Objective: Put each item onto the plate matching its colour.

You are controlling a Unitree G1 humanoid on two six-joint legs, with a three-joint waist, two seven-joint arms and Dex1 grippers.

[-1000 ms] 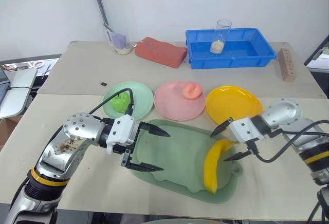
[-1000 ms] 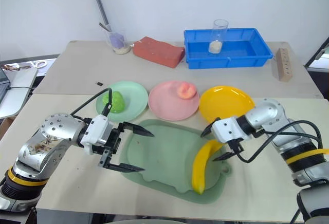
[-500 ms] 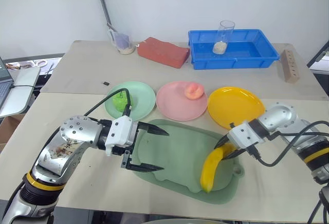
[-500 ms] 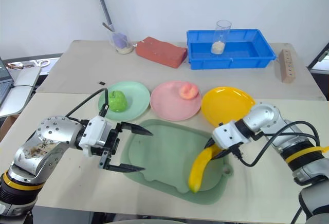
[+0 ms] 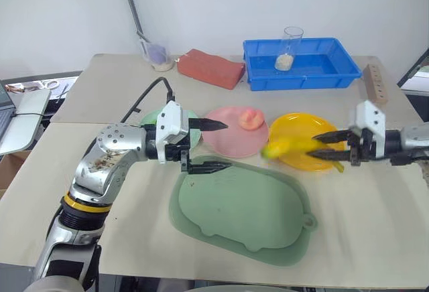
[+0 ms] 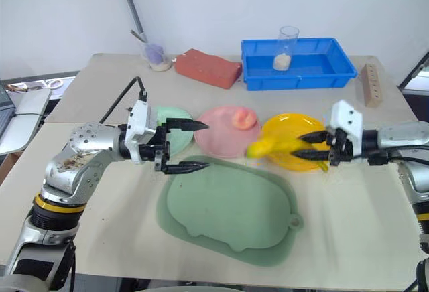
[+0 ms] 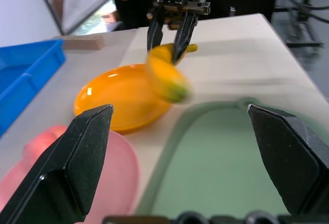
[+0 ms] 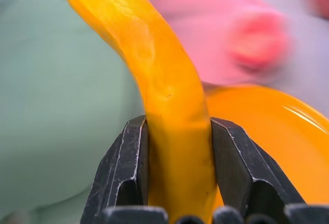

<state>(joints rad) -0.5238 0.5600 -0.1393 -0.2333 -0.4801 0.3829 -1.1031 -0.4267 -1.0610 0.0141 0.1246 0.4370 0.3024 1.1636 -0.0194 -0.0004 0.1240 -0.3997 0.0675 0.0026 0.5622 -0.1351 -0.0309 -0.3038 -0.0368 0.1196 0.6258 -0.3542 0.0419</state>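
The yellow banana (image 5: 289, 147) is held between the closed black fingers of the right gripper (image 5: 326, 144), clamped near one end, and is carried above the near-left part of the yellow plate (image 5: 310, 135), its free end reaching left past the plate's rim. The left gripper (image 5: 213, 146) is seen with its fingers spread wide and nothing between them, hovering between the mint green plate (image 6: 165, 116) and the pink plate (image 5: 228, 136), over the far-left edge of the dull-green tray (image 5: 241, 205). The pink peach (image 5: 251, 118) is seen lying on the pink plate. The green apple cannot be made out behind the left gripper.
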